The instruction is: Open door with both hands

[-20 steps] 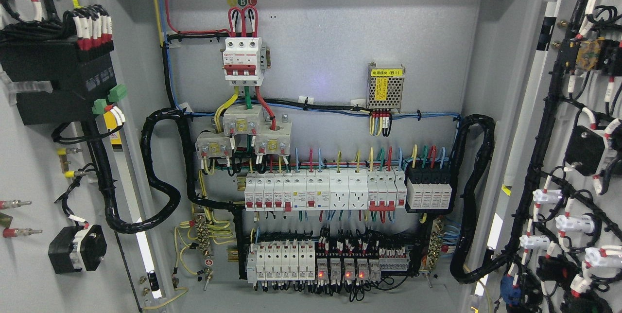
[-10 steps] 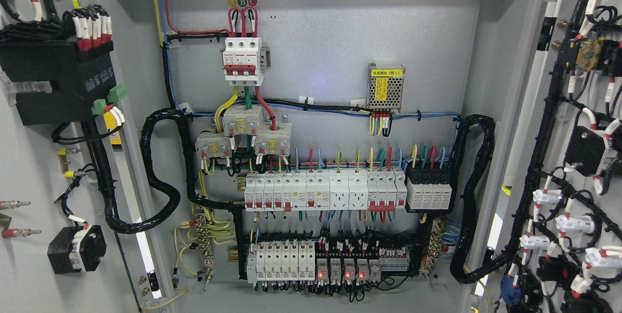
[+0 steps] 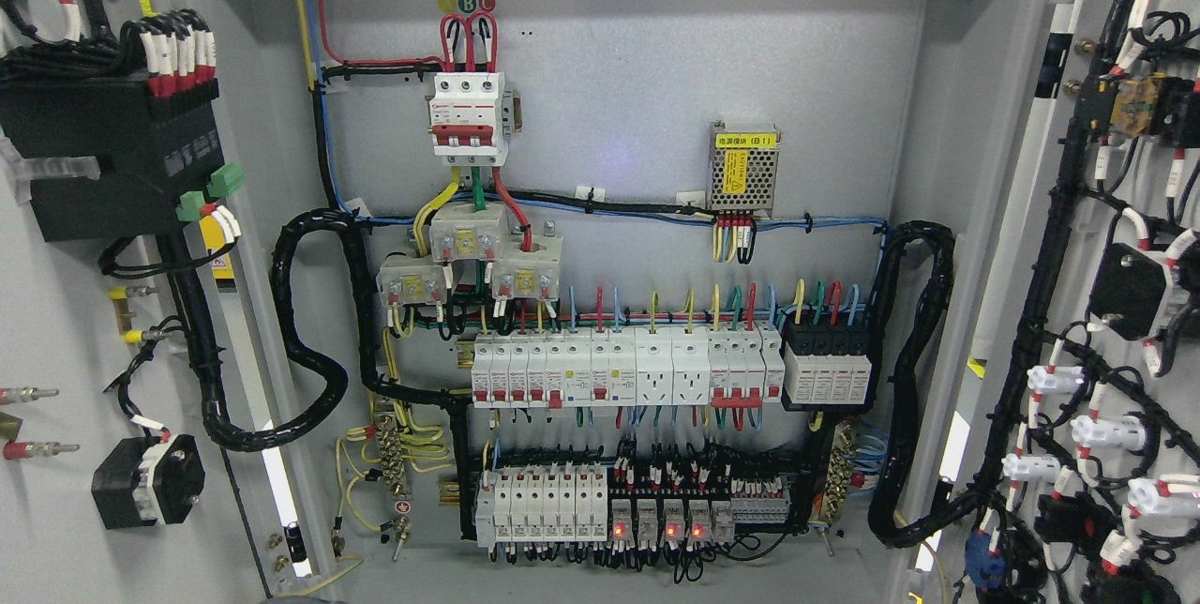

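Both cabinet doors already swung wide. Left door [image 3: 56, 323] fills the pic's left edge, inner face toward cam, w/ black module [image 3: 108, 154] and a small black switch block [image 3: 148, 480] mounted on it. Right door [image 3: 1125, 304] at the right edge, also inner face showing, covered in a black wire harness [image 3: 1031, 304] and white connectors [image 3: 1055, 379]. Between them the cabinet interior [image 3: 637, 69] is fully exposed: red 3-pole main breaker [image 3: 469, 113] up top, row of white breakers [image 3: 623, 368] mid, lower row w/ red indicator lights [image 3: 661, 529], small PSU w/ yellow label [image 3: 745, 168].

Judgement: opening looks essentially done, doors near full swing. To finish well: let go of the door edges gently, no shove past the hinge stop, keep arms clear of the looms running across both hinges, pull back straight, don't brush live gear inside.

Hands: neither robot hand in view, no arm entering from either side. Only a faint dark sliver at bottom edge, left of centre, can't ID it. So finger spread and any contact or hold: can't tell, nothing shown.
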`<action>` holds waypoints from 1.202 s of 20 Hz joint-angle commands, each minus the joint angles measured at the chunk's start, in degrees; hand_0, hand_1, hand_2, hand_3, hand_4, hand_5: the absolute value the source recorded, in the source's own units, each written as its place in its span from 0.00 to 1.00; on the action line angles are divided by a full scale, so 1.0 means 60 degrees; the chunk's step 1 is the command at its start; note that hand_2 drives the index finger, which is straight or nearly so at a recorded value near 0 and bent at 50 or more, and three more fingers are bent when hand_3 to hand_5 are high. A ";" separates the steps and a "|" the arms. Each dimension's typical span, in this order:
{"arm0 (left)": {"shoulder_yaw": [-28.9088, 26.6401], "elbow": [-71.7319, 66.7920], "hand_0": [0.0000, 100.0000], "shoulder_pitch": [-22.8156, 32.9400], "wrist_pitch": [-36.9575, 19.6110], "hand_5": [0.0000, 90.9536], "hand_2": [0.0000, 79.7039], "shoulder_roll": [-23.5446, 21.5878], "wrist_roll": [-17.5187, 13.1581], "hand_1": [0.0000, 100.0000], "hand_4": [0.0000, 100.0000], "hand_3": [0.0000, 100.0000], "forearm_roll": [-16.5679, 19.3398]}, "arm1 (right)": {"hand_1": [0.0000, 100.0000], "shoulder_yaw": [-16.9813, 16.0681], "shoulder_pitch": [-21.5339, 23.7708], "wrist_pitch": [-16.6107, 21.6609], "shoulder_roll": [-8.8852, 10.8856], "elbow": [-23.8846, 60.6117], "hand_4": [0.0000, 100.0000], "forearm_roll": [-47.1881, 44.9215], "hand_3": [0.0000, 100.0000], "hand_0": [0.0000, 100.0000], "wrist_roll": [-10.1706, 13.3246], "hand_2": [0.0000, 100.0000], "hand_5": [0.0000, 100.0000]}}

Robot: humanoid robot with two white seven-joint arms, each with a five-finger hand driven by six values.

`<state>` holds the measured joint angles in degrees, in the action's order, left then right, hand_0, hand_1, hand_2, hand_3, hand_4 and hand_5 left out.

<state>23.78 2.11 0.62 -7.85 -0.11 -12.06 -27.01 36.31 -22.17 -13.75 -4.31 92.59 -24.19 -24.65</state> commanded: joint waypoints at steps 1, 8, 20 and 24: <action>-0.0371 0.5246 0.12 0.1591 -0.0974 0.00 0.00 -0.0580 -0.0391 0.56 0.00 0.00 -0.0010 | 0.50 -0.2329 0.1920 0.0212 0.0614 0.1455 0.00 0.0238 0.00 0.00 0.0707 0.04 0.00; -0.1590 1.0161 0.12 0.2137 -0.1197 0.00 0.00 -0.0990 -0.1753 0.56 0.00 0.00 0.0005 | 0.50 -0.3251 0.4088 0.1747 0.1653 0.3389 0.00 0.0223 0.00 0.00 0.1939 0.04 0.00; -0.2203 1.5540 0.12 0.2826 -0.2442 0.00 0.00 -0.2383 -0.2355 0.56 0.00 0.00 -0.0010 | 0.50 -0.5113 0.7136 0.5924 0.2608 0.4167 0.00 0.0179 0.00 0.00 0.1940 0.04 0.00; -0.2468 1.6332 0.12 0.2913 -0.2515 0.00 0.00 -0.2413 -0.3202 0.56 0.00 0.00 -0.0010 | 0.50 -0.5640 0.7650 0.6246 0.2608 0.4387 0.00 0.0165 0.00 0.00 0.1925 0.04 0.00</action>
<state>13.67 74.67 16.89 -22.31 -10.44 -28.34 -27.02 11.84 17.98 21.74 7.80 113.25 -23.11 -13.01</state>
